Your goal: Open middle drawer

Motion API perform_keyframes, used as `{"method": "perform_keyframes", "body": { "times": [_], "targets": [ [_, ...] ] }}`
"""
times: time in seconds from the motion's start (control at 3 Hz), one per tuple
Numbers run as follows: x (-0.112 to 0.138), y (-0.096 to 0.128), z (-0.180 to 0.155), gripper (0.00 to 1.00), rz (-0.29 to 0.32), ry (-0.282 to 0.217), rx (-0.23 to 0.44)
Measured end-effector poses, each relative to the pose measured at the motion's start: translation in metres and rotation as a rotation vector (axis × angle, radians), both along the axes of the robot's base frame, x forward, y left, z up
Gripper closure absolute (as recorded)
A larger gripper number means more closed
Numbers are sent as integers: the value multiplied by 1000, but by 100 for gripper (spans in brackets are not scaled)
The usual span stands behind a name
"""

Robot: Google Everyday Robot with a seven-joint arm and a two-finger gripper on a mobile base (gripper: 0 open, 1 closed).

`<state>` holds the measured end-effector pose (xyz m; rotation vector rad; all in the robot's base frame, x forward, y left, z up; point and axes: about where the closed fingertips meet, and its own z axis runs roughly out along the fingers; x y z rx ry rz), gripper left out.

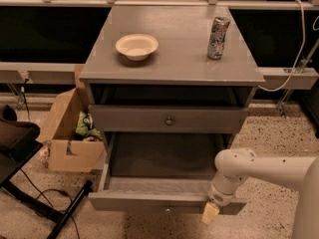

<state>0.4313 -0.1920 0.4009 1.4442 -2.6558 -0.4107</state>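
The grey cabinet (172, 59) has a partly open upper drawer (149, 119) with a small round knob (169, 120). Below it the middle drawer (159, 185) stands pulled far out, and its inside is bare. Its flat front (149, 203) faces the floor side, with the dark knob (167, 209) just showing at the lower edge. My gripper (211, 212) hangs at the right part of that front, at the end of the white arm (259, 168) that comes in from the right. The lowest drawer is hidden under the open one.
A cream bowl (137, 46) and a drink can (218, 31) stand on the cabinet top. An open cardboard box (70, 128) with packets sits on the floor to the left. A dark chair base and cable (35, 203) lie at the lower left.
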Motion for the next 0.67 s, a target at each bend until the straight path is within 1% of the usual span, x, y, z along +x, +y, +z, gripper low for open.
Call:
{"method": "perform_keyframes", "body": {
  "times": [0.33, 0.67],
  "targets": [
    [0, 0, 0, 0, 0, 0, 0],
    [0, 0, 0, 0, 0, 0, 0]
  ]
}}
